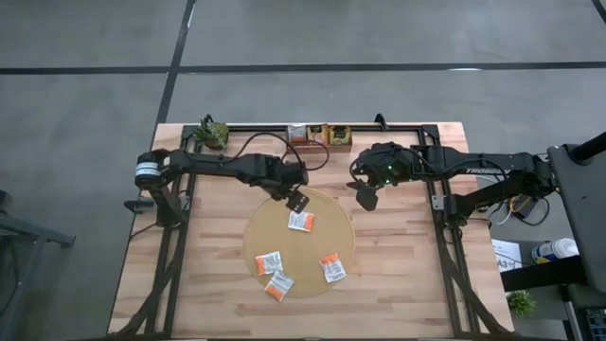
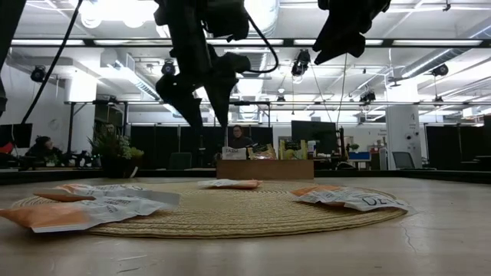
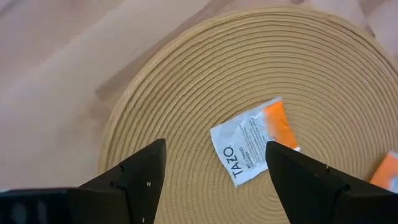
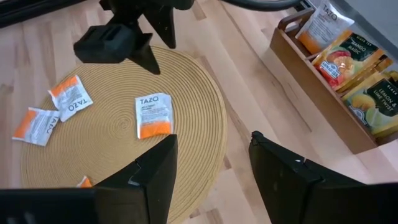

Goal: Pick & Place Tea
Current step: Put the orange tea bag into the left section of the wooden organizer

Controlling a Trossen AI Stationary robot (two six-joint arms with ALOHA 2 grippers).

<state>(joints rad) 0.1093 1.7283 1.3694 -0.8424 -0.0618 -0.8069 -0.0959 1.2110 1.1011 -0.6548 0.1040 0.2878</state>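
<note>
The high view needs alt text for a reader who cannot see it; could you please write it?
Seen from above, the open left gripper hovers over the far edge of a round woven mat holding four tea sachets. The open right gripper hangs beside the mat, and a wooden tray stands at the table's far edge.

The table (image 1: pixel 398 284) is pale, matt butcher-block wood with visible strips and grain, and on it lies a round mat (image 1: pixel 299 275) of coiled, rough woven straw-like fibre whose spiral ridges stand out in the left wrist view. The tea sachets (image 3: pixel 254 140) look like smooth paper or foil with a faint sheen, printed white and orange, some lying slightly crinkled, while the tray (image 4: pixel 311 81) is smooth brown wood with a low lustre. The left gripper (image 3: pixel 214 171) and right gripper (image 4: pixel 214 165) have fingers (image 3: pixel 134 174) of dark, matt, hard-looking plastic or coated metal.
</note>
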